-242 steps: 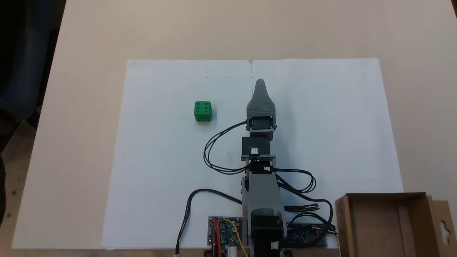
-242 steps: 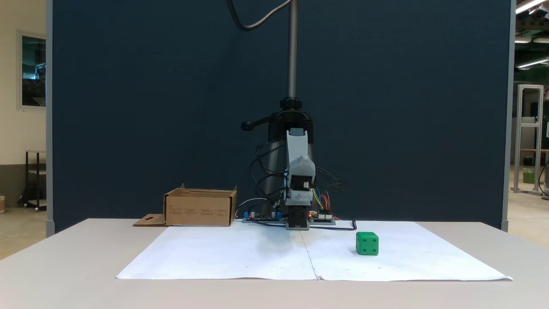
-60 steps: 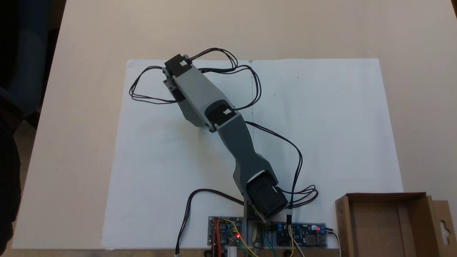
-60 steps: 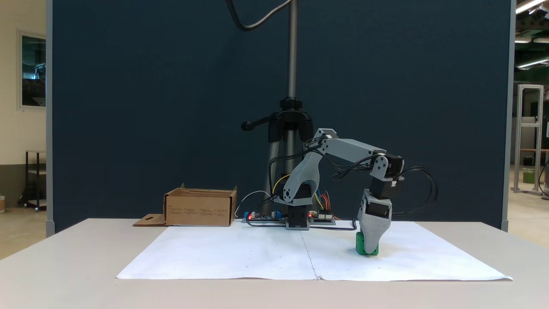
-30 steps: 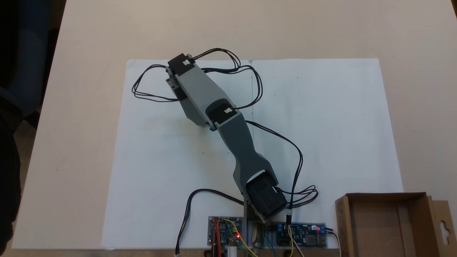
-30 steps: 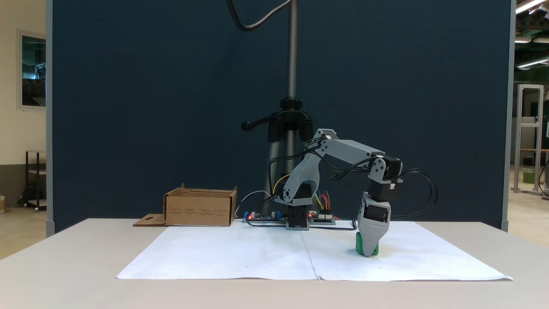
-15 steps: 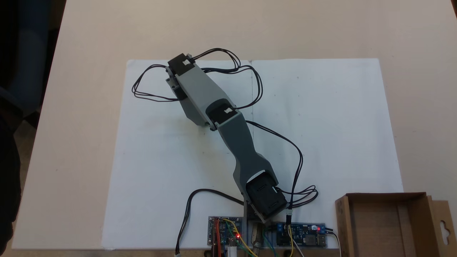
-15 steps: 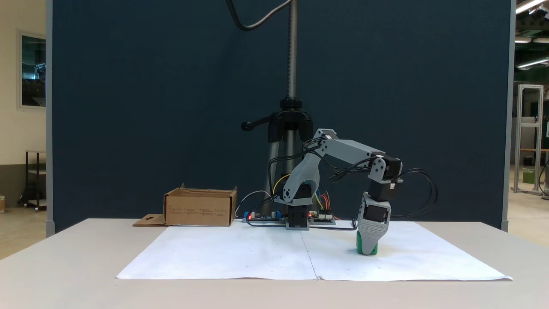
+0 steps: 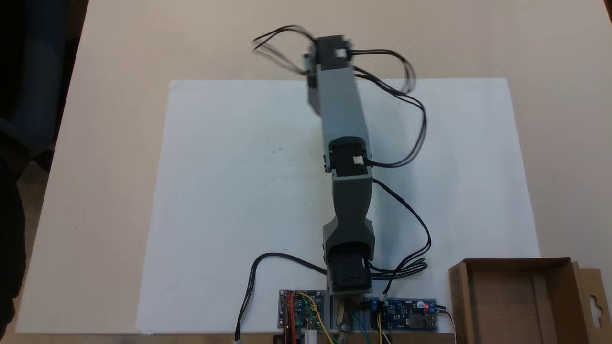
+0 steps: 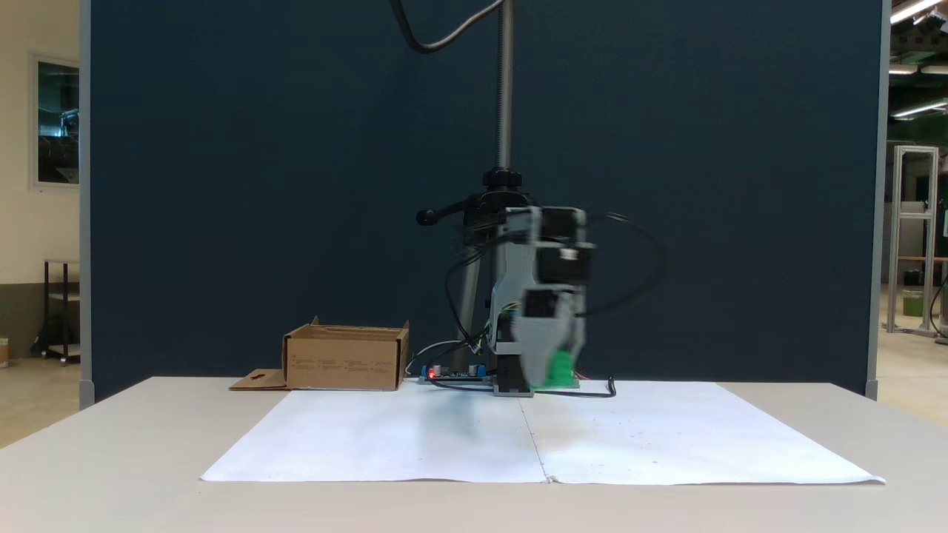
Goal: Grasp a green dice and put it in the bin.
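The green dice point(image 10: 563, 368) hangs in the air just above the white paper, motion-blurred, near the arm's base in a fixed view. My gripper point(image 10: 549, 376) points down and is shut on it, one grey jaw covering the dice's left side. Seen from above, the arm point(image 9: 342, 114) stretches straight up the middle of the sheet and hides both gripper and dice beneath its wrist. The bin point(image 9: 507, 301), a shallow brown cardboard box, stands at the lower right with nothing inside; from the front the bin point(image 10: 344, 360) is left of the base.
A white paper sheet point(image 9: 229, 191) covers the table's middle. Circuit boards point(image 9: 301, 315) and loose black cables point(image 9: 411, 129) lie around the arm's base. A tripod pole point(image 10: 505, 89) rises behind the base before a dark blue partition.
The arm has lifted the dice off the paper and swung it toward the centre line, leftward in the front view. Half a second ago the dice still rested on the sheet.
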